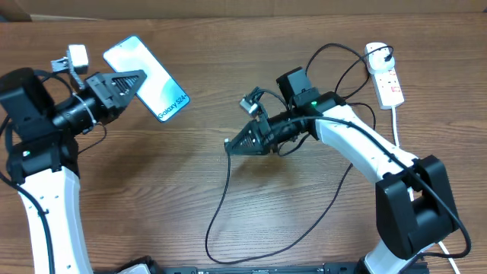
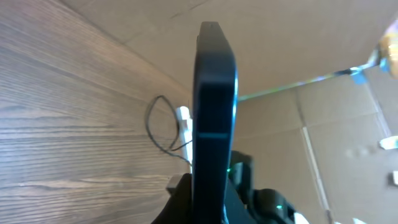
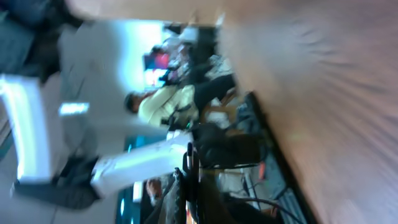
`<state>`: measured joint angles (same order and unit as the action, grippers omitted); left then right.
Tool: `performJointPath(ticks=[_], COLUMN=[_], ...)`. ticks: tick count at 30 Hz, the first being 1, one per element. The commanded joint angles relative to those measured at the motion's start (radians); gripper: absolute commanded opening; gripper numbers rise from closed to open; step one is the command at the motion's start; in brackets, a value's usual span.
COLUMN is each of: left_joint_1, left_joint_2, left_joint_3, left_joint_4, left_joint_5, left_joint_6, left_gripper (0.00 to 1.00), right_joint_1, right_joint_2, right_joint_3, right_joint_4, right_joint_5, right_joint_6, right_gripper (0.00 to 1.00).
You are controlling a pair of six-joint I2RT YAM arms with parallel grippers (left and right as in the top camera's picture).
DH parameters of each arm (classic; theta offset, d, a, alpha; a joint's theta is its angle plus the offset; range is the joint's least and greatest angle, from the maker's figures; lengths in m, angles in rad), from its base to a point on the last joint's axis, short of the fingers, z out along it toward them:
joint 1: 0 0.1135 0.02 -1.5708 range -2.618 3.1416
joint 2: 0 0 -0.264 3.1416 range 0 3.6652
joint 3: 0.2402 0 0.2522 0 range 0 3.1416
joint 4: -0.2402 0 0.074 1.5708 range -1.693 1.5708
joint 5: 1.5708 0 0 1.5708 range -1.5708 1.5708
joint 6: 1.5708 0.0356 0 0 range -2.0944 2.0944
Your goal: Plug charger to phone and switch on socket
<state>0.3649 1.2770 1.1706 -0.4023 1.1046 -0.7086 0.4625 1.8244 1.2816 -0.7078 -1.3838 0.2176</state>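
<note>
Light-blue screen with dark lettering and a dark frame on the phone (image 1: 157, 82) in the black left gripper (image 1: 141, 76). Thin black charger (image 1: 217, 209) hanging from the black right gripper (image 1: 230, 144), white socket (image 1: 389, 82) with red markings behind it. Brown wood grain across the table (image 1: 228, 84).

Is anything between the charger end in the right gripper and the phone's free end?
Nothing visible. Overhead, only bare table lies between the right gripper, shut on the charger, and the phone held by the left gripper. The socket lies far right, off that path.
</note>
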Motion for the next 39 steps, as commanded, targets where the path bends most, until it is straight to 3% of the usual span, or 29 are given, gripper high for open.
performJointPath(ticks=[1,8,23,39], left_joint_1=[0.008,-0.039,-0.15,-0.15], left_joint_2=[0.014,0.08,0.249,0.272], left_joint_3=[0.01,0.01,0.01,0.01], left_joint_4=[0.011,0.011,0.063,0.059], left_joint_5=[0.151,0.209,0.349,0.409], left_joint_6=[-0.056,-0.055,-0.009,0.007], left_gripper=[0.04,0.04,0.04,0.04], right_joint_1=[0.039,0.087,0.087,0.087], right_joint_2=[-0.005,-0.005,-0.005,-0.005], right_joint_3=[0.008,0.008,0.008,0.008], right_joint_4=[0.005,0.081,0.379,0.487], right_joint_5=[-0.137,-0.179,-0.137,-0.186], right_joint_6=[-0.122,-0.094,0.232,0.337], right_gripper=[0.04,0.04,0.04,0.04])
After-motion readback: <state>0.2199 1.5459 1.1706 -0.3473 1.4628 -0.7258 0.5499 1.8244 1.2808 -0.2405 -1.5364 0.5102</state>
